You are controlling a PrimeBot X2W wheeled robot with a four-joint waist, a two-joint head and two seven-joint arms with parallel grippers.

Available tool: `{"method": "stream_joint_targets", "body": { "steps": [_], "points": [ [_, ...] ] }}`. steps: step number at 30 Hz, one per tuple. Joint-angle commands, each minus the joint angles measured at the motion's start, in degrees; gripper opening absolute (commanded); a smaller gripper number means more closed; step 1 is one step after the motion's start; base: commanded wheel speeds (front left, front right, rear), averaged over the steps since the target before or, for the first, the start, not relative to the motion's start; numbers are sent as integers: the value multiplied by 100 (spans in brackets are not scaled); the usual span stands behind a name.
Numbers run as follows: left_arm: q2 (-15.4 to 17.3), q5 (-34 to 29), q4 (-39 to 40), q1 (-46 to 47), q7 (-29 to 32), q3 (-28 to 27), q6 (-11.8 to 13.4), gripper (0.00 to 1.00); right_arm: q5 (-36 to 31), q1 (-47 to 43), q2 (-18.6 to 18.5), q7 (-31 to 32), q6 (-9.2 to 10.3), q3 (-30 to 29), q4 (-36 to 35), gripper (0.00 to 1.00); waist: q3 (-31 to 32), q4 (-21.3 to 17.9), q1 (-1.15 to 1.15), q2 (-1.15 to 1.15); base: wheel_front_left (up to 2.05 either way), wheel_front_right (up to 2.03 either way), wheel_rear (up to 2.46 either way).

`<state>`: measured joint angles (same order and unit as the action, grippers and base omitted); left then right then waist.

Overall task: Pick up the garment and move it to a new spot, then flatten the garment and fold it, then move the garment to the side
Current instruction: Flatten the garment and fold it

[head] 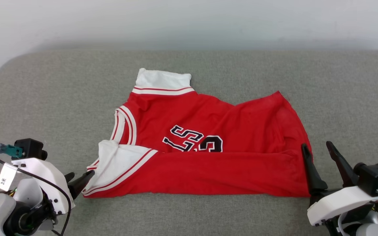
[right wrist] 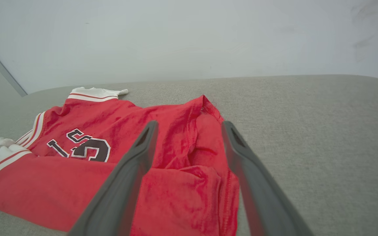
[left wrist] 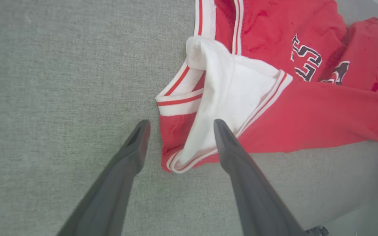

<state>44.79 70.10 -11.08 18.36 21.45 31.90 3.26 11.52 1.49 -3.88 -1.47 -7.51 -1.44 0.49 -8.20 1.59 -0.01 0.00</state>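
The garment [head: 208, 164] is a red jersey lying on the grey cushioned surface [head: 44, 98], its near edge folded up over part of the black-and-white lettering. One white sleeve lies at its near left corner [left wrist: 228, 95], another at the far edge. My left gripper [head: 80, 177] stands open at that near left corner, its fingers either side of the striped sleeve hem [left wrist: 181, 126], holding nothing. My right gripper [head: 317, 146] stands open at the garment's right edge. One right finger is over the red cloth [right wrist: 61, 183] and the other is beside the hem [right wrist: 189, 124].
The grey surface stretches well past the garment to the left, right and far side. A pale wall [head: 189, 19] runs behind its far edge. The surface's rounded left corner [head: 5, 68] drops off at the far left.
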Motion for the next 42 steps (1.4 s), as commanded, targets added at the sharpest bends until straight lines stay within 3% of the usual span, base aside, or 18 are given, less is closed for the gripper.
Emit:
{"method": "stream_joint_targets", "body": {
  "steps": [1,5,15,16,17,18,23,29,35,42],
  "points": [
    [25,1,9,-59,88,31,94,100,-38,95,36,-1,4,26,-41,100,-188,-84,1,0,0,0,0],
    [2,-98,-173,4,216,154,170,100,-46,194,65,48,4,56,-43,100,-446,-175,1,0,0,0,0],
    [-415,-160,-723,196,535,544,-88,100,-13,292,91,147,4,-175,40,100,-781,-210,1,0,0,0,0],
    [-468,-141,-729,205,561,588,-144,63,-1,309,93,185,4,-236,33,100,-789,-207,1,0,0,0,0],
    [-513,-159,-715,211,560,625,-215,5,14,321,94,213,4,-295,26,100,-791,-205,1,0,0,0,0],
    [-583,-107,-692,202,569,642,-284,0,29,336,87,263,4,-353,22,100,-784,-200,1,0,0,0,0],
    [-544,-251,-592,301,320,595,-401,0,253,407,-30,697,4,-590,12,100,-672,-151,1,0,0,0,0],
    [-383,-444,-393,326,-12,447,-284,0,676,514,-477,2025,4,-682,164,100,-440,-95,1,0,0,0,0],
    [-210,-620,50,405,-167,360,-165,0,1056,697,-1024,3723,4,-320,178,100,-418,44,1,0,0,0,0],
    [-125,-683,434,549,-199,301,-90,0,1165,857,-1085,4833,4,149,294,100,-695,210,1,0,0,0,0]
  ]
}}
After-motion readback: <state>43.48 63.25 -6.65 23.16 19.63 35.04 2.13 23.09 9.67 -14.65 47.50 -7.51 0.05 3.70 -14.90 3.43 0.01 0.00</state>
